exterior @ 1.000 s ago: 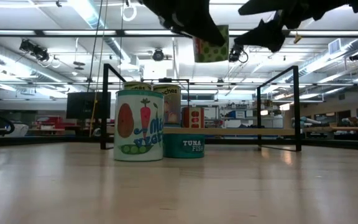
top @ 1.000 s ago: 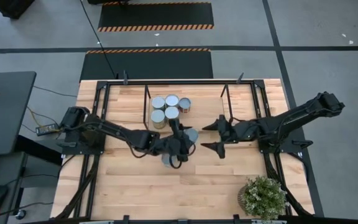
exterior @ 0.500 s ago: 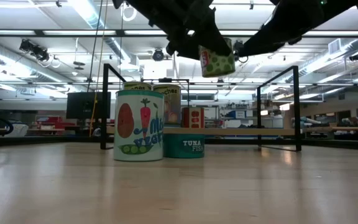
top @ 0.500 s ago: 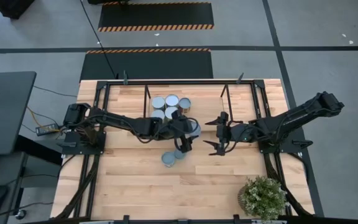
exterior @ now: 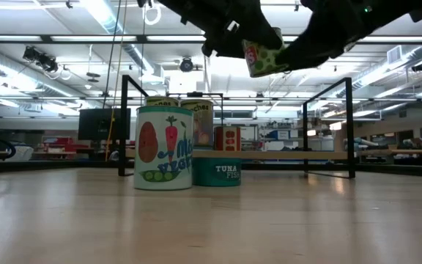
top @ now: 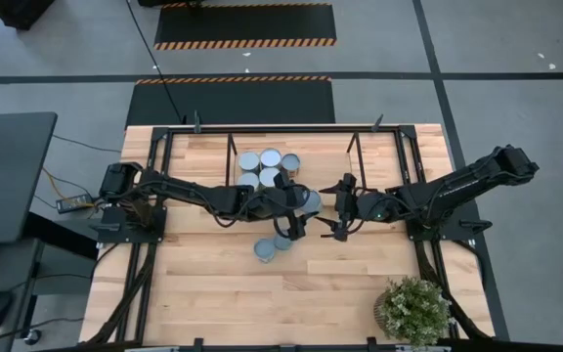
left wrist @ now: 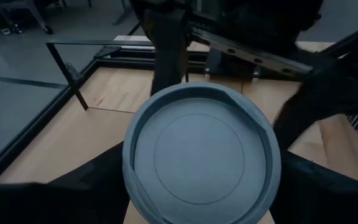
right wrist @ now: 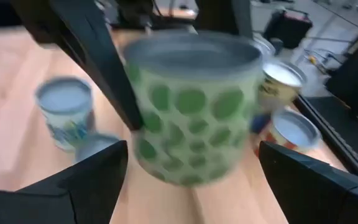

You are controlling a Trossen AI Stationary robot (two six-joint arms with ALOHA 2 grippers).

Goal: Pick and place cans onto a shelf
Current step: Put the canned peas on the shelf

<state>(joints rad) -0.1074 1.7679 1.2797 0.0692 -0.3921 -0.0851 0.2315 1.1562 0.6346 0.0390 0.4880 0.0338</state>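
My left gripper (top: 299, 209) is shut on a can with a green-dotted label (exterior: 264, 56) and a grey-blue top (left wrist: 201, 155), high above the table's middle. My right gripper (top: 340, 209) is open just right of it; in the right wrist view its fingers (right wrist: 98, 180) stand on either side of the can (right wrist: 194, 124) without touching it. Several cans (top: 262, 168) stand on the shelf (exterior: 284, 155) at the far middle. A vegetable can (exterior: 164, 148) and a tuna can (exterior: 217, 171) stand on the table. My left gripper pinches the can's side wall (left wrist: 131, 186) between its two fingers, one on each side, just below the top rim. The fingers slant down from the table's left. The can is lifted clear of the table and a little tilted, top up.
A potted plant (top: 413, 308) stands at the near right corner. The shelf's thin posts (top: 353, 156) rise just beyond both grippers. Bare wood lies along the near side of the table.
My left gripper has carried the can toward the table's far edge, away from the two cans on the table, and the can has tipped a little. My right gripper has moved down and a little toward the table's far edge, up to the can, still open.
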